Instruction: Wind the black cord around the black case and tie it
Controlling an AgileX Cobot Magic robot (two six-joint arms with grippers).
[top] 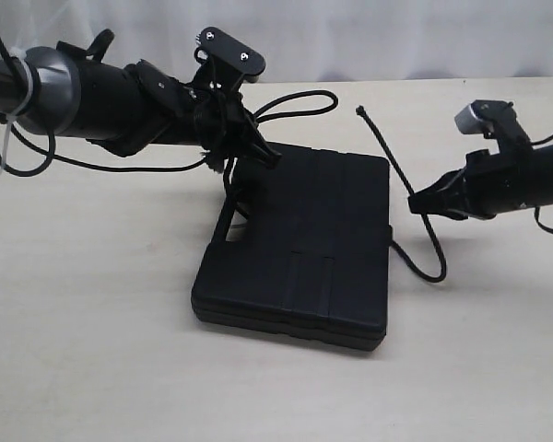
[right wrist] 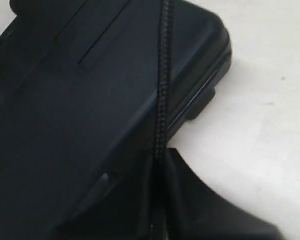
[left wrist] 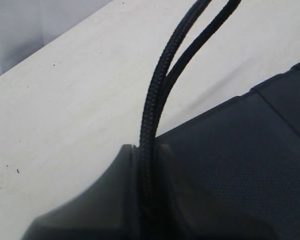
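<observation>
By the black case [top: 304,230], left fingers [left wrist: 90,210] and right fingers [right wrist: 205,210] clamp the black cord [right wrist: 163,75].

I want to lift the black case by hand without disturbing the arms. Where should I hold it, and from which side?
Probably its near edge, coming from the camera side. The black case lies flat and that thick edge is bare; the left gripper pinches the black cord by its handle side, and the right gripper holds it beside the right edge.

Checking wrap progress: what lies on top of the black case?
Nothing: the case has a bare face. The cord hangs at two edges, pinched by the left tool and right tool. Whatever is underneath is hidden.
</observation>
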